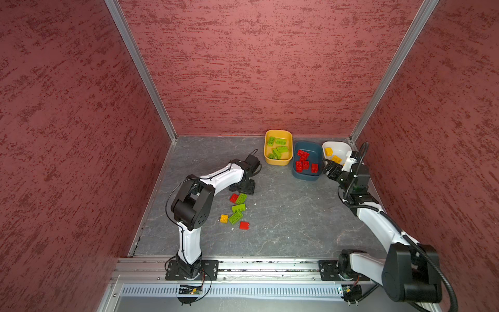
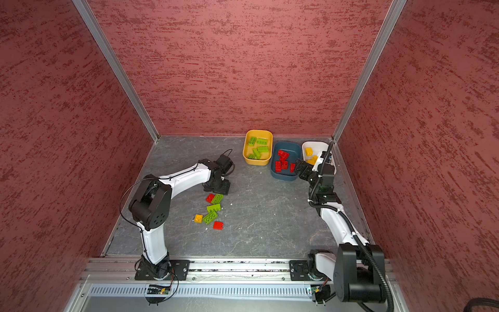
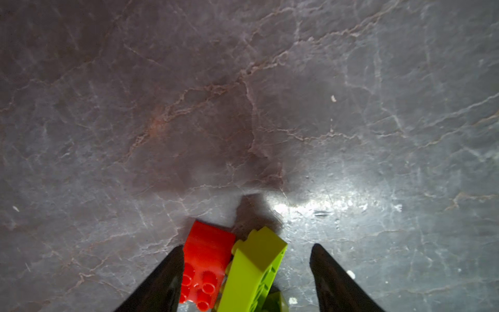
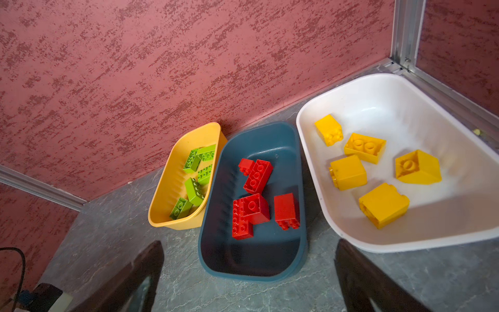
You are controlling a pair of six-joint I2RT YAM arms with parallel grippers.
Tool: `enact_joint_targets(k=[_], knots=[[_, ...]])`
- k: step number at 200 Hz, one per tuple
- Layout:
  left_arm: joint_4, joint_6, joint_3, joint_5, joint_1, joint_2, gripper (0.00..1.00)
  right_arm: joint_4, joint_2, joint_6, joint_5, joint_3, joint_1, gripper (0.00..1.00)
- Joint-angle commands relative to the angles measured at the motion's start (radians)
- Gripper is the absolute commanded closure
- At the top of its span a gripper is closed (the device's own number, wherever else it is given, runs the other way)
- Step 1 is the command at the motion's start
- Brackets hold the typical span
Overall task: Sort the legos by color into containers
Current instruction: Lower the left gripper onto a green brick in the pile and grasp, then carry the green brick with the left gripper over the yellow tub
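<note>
We log the left end effector (image 3: pixel 247 247): jaws part open, straddling a red square brick (image 3: pixel 206 251) and a tilted lime oblong brick (image 3: pixel 256 259), one finger against the red, neither gripped. Our right end effector (image 4: pixel 249 243): jaws wide, empty, hovering just near of the tubs. Far right on the bench (image 1: pixel 283 216): yellow-orange tub (image 1: pixel 278 162) holding lime legos (image 4: pixel 195 190), teal tub (image 1: pixel 306 177) holding red legos (image 4: pixel 258 175), white tub (image 1: pixel 340 147) holding yellow legos (image 4: pixel 348 173). Left of centre we count six loose studded legos (image 1: pixel 238 208) in all.
</note>
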Motion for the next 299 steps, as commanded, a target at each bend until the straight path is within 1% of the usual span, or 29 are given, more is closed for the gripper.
enact_joint_targets(k=[1,35,63,104,132,170,181,203,219,239,272,284,299], knots=[[-0.023,0.061,0.021,0.078,-0.008,0.020,0.32,-0.027,-0.021,-0.041,0.058,0.036,0.002,0.01],[-0.051,0.072,0.029,0.055,-0.002,0.062,0.36,-0.070,-0.037,-0.085,0.083,0.048,0.002,0.01],[-0.040,0.063,0.013,0.069,0.000,0.066,0.39,-0.076,-0.040,-0.094,0.091,0.047,0.003,0.01],[-0.026,0.050,-0.004,0.093,0.000,0.067,0.52,-0.076,-0.026,-0.093,0.087,0.052,0.002,0.01],[-0.018,0.045,0.000,0.099,-0.001,0.060,0.63,-0.078,-0.012,-0.093,0.087,0.061,0.002,0.01],[-0.006,0.044,0.011,0.094,0.000,0.037,0.71,-0.070,-0.010,-0.101,0.076,0.055,0.002,0.01],[0.000,0.037,0.018,0.093,0.001,0.029,0.73,-0.074,-0.009,-0.104,0.059,0.056,0.002,0.01],[0.009,0.013,0.056,0.099,-0.001,0.018,0.78,-0.077,0.000,-0.121,-0.025,0.063,0.006,0.01],[0.058,-0.007,0.093,0.137,0.000,0.011,0.79,-0.042,0.002,-0.135,-0.070,0.045,0.018,0.01],[0.173,-0.045,0.146,0.202,-0.001,0.011,0.79,-0.010,0.009,-0.146,-0.099,0.034,0.042,0.01],[0.365,-0.140,0.282,0.272,0.010,0.079,0.79,0.020,0.035,-0.158,-0.117,0.035,0.086,0.01],[0.419,-0.147,0.346,0.278,0.011,0.121,0.78,0.025,0.046,-0.174,-0.134,0.038,0.102,0.01],[0.460,-0.138,0.433,0.260,0.011,0.181,0.78,0.024,0.061,-0.198,-0.152,0.043,0.126,0.01]])
